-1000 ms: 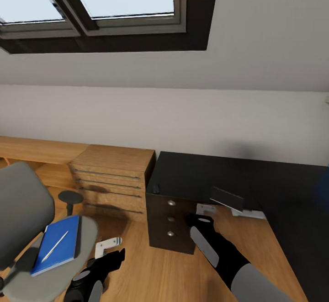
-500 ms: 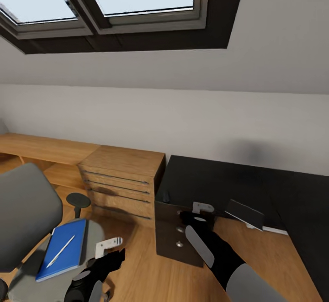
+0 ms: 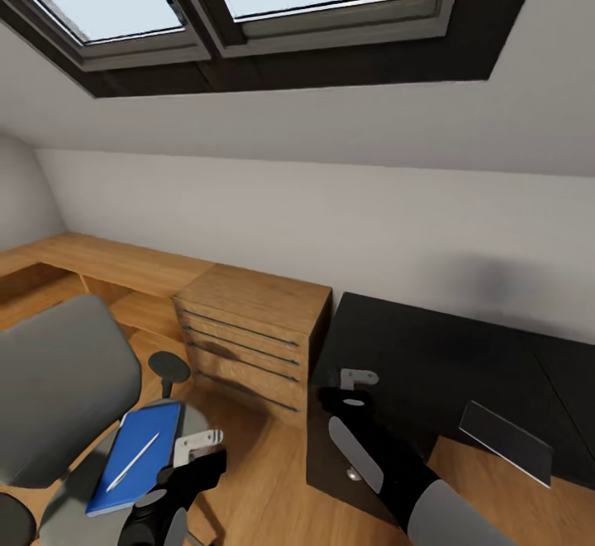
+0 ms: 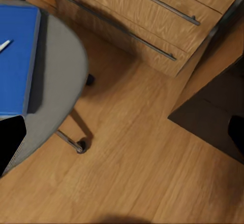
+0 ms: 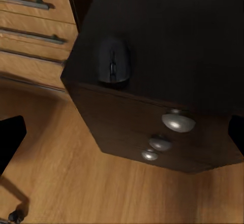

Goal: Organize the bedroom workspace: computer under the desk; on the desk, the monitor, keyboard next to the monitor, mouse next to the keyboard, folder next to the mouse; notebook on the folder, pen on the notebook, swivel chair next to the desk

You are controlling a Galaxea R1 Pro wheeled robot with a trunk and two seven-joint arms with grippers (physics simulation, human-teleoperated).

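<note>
Folder [image 3: 136, 455] with one pen [image 3: 132, 462], lower left, on chair [image 3: 58, 389].
One mouse [image 5: 113, 60] is seen on desk [image 3: 430, 356]; finger state of both grippers cannot be told.

No writing, label, brand, number or sign can be read anywhere in these views. The blue folder [image 3: 136, 457] has a plain cover, the black mouse [image 5: 114, 61] bears no mark, and the drawer fronts are bare.
</note>
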